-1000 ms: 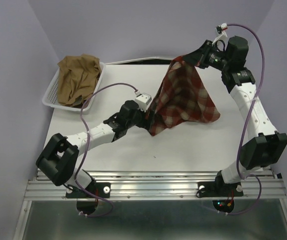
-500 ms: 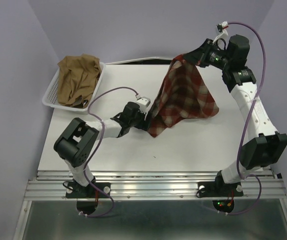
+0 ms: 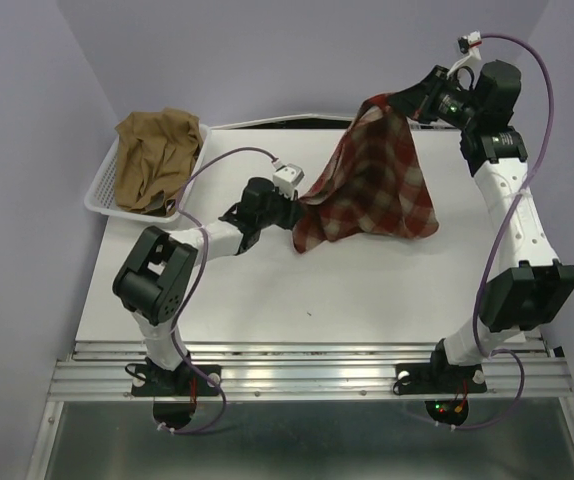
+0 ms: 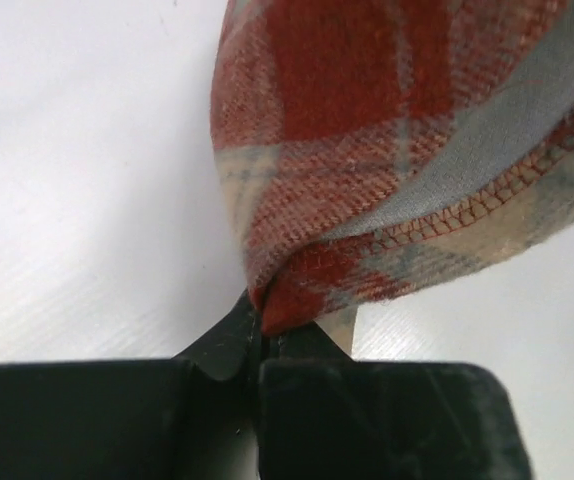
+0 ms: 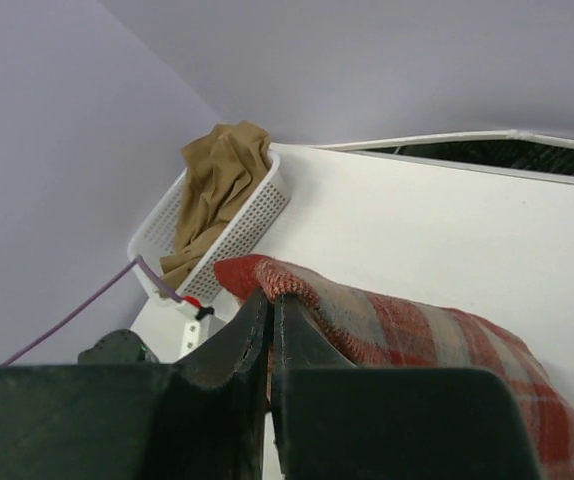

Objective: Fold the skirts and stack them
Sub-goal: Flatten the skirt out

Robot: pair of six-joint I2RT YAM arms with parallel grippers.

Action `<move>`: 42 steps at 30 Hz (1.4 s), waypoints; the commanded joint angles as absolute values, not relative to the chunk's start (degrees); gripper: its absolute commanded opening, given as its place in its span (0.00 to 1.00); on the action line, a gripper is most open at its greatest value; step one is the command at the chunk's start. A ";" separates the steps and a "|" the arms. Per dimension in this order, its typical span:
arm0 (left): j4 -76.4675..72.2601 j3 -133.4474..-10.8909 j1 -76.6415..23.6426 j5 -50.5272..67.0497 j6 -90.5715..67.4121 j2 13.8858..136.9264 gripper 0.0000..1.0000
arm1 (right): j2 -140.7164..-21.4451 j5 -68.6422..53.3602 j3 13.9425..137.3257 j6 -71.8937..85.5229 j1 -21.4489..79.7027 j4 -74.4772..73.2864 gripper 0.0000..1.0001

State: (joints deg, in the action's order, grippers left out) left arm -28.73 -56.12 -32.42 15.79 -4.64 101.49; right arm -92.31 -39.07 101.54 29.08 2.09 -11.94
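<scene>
Plaid skirt [image 3: 372, 185]: a woven red-and-cream check with a soft, slightly fuzzy nap. You have it stretched between both grippers as a slanted, tent-like sheet. Its lower folds sag onto the table right of the middle, toward the far right corner.

Left gripper [image 3: 290, 207]: yours is clenched on a low corner of the plaid skirt, near the middle of the table. In the left wrist view the black fingers [image 4: 217, 345] press together on a bunched fold. A hem with red overlock stitching curls out just above them.

Right gripper [image 3: 399, 103]: yours is pinched tight on the skirt's upper corner, held high above the far edge near the far right corner. The right wrist view shows the narrow black fingers closed on a rolled edge of cloth.

Tan skirt [image 3: 157, 155]: plain tan-brown cloth, matte and crumpled into a loose, creased heap. It lies in the basket, well apart from the plaid skirt and from both of your grippers.

Basket [image 3: 100, 192]: white plastic mesh, shallow and rectangular with perforated walls, at the far left corner.

Table [image 3: 267, 290]: a smooth, flat white top.
</scene>
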 commanded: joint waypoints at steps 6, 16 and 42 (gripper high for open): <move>-16.11 -67.58 -23.03 6.18 11.31 87.73 0.00 | -88.95 -38.93 106.35 27.86 -14.57 -7.65 0.01; -5.28 -70.41 -21.27 -1.67 32.96 69.99 0.00 | -78.86 -41.92 99.06 26.64 -24.96 -7.91 0.01; 10.91 -66.70 -21.97 14.33 30.15 67.38 0.01 | -68.25 -40.45 71.99 25.76 -25.85 -12.42 0.01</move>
